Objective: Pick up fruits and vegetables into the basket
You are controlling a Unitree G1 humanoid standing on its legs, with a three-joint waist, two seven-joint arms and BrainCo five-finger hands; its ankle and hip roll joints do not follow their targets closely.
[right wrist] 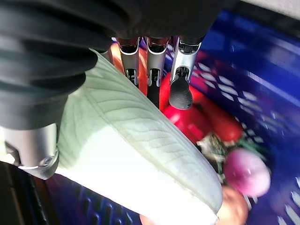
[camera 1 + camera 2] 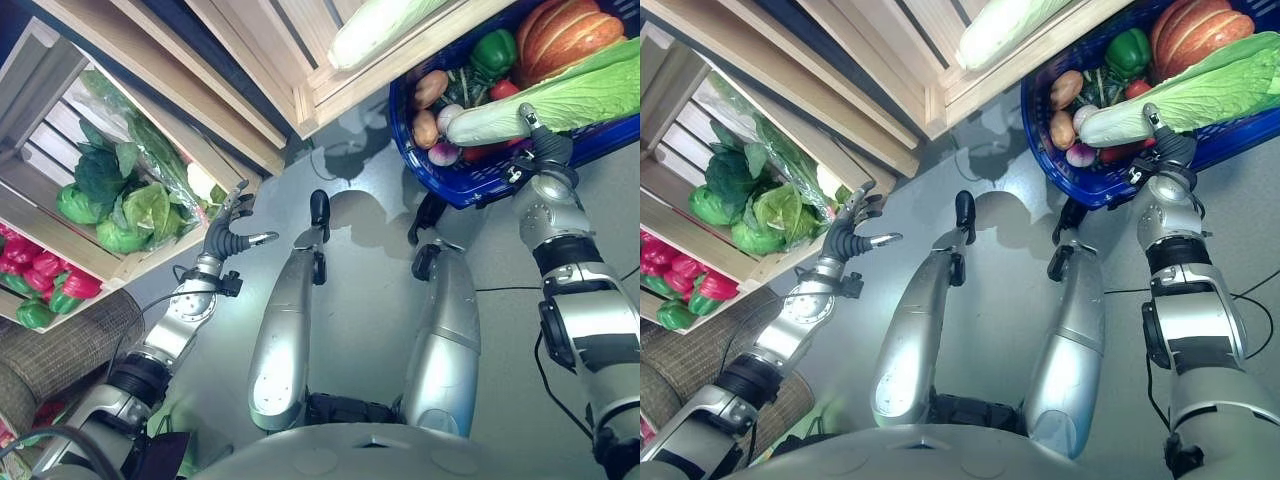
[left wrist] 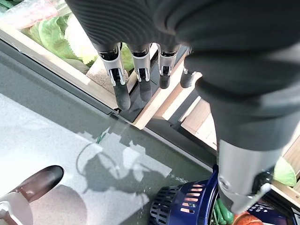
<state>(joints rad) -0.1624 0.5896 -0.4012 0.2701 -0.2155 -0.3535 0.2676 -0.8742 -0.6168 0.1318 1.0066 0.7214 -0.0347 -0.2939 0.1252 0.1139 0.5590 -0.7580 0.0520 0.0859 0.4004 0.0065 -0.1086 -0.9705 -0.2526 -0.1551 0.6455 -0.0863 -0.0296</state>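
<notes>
The right robot hand [image 2: 540,146] grips a pale-green napa cabbage [image 2: 560,98] over the nearly full blue plastic basket [image 2: 470,185]; the left robot hand [image 2: 228,232] hangs spread near crated lettuces [image 2: 125,205].

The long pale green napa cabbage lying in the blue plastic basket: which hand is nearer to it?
Right. The right hand is in the blue plastic basket, against the long pale green napa cabbage. The left hand hovers open by the wooden crate of leafy greens, far off.

Napa cabbage [image 2: 560,100] lying across blue basket [image 2: 470,185]
</notes>
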